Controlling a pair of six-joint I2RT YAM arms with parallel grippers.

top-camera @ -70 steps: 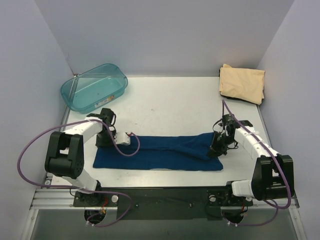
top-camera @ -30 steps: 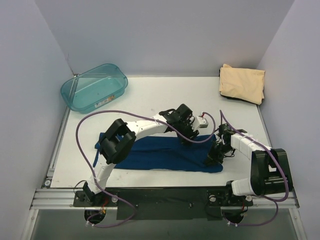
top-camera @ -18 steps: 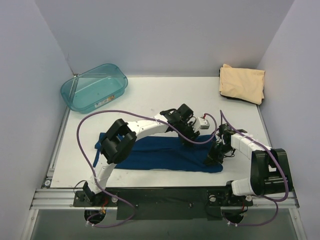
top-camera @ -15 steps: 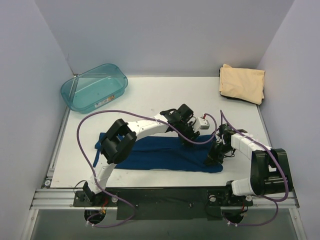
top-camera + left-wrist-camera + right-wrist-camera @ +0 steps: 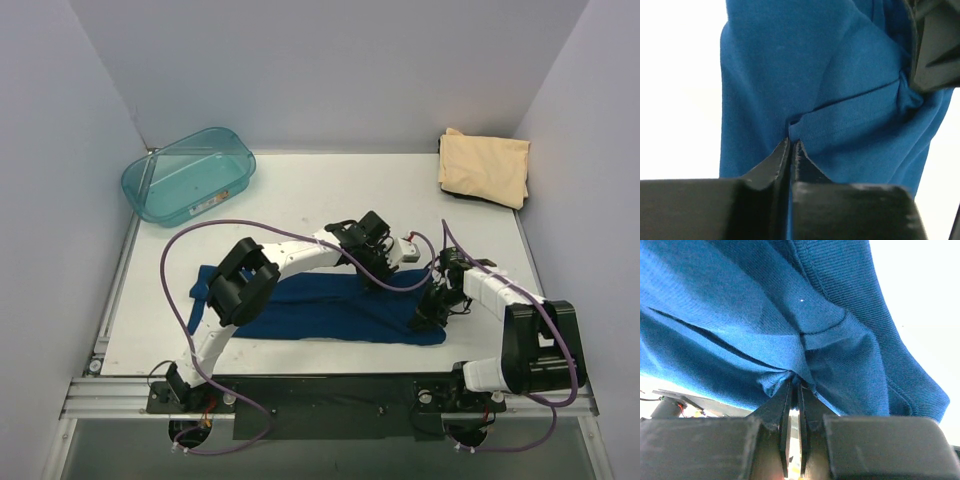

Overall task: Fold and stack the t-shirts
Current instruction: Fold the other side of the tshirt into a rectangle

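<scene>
Shirts lie well apart: blue shirt (image 5: 310, 312) along the near surface (image 5: 330, 200), tan shirt (image 5: 485, 167) folded at far right; left claw (image 5: 791, 144) pinches a blue fold, right claw (image 5: 794, 386) pinches its right end

No legible text, tub label (image 5: 204, 207) too small
</scene>
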